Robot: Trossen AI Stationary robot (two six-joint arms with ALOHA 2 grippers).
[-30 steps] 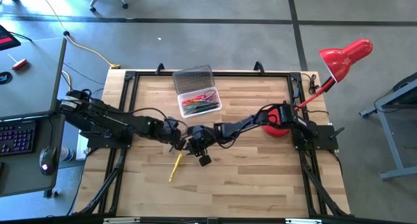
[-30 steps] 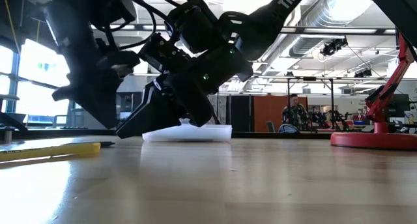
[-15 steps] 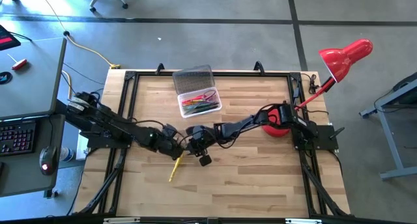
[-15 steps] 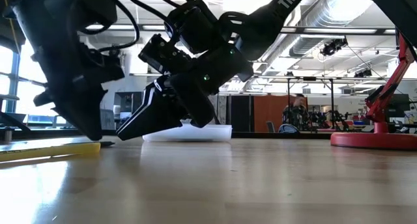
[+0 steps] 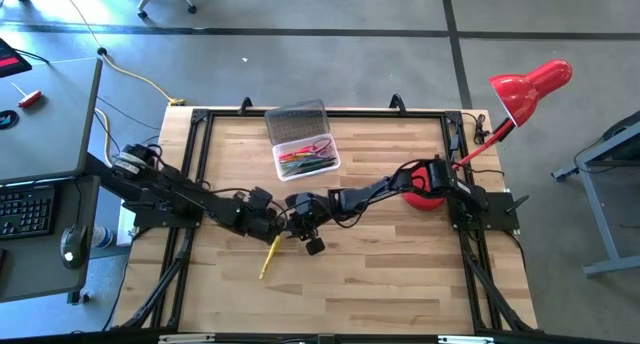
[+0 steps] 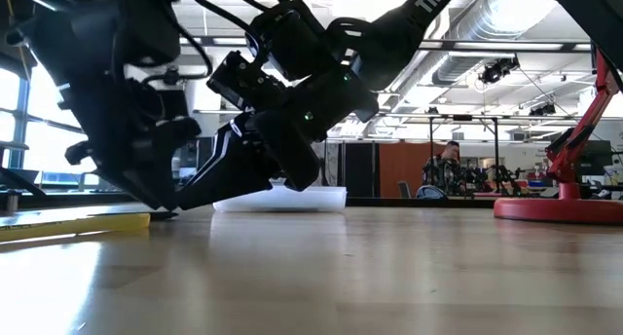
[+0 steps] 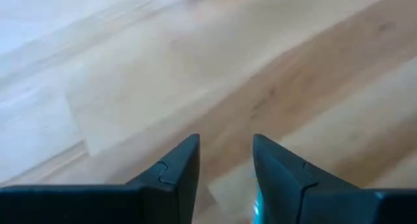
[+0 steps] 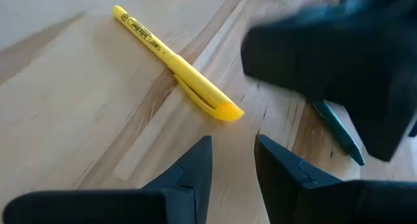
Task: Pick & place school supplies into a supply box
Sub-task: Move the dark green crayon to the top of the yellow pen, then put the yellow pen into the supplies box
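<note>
A yellow pen (image 8: 176, 68) lies flat on the wooden table, near the middle (image 5: 269, 256). My left gripper (image 7: 225, 152) hovers low just beyond the pen's far end (image 5: 272, 227), open, with a bit of teal showing between its fingers. A dark teal pen (image 8: 339, 129) lies on the table, partly hidden under that gripper. My right gripper (image 8: 232, 152) stands open right beside it (image 5: 293, 227), slanting down toward the yellow pen and holding nothing. The clear supply box (image 5: 280, 169) sits at the far middle with its lid (image 5: 297, 119) folded back and several coloured supplies inside.
A red desk lamp (image 5: 525, 89) stands on its round base (image 5: 425, 189) at the table's right, beside the right arm. A black frame (image 5: 195, 134) runs along the table's edges. Open wood lies toward the near edge.
My left gripper has turned almost on the spot and now stands close over the far end of the yellow pen. The pens and my right gripper have stayed put.
</note>
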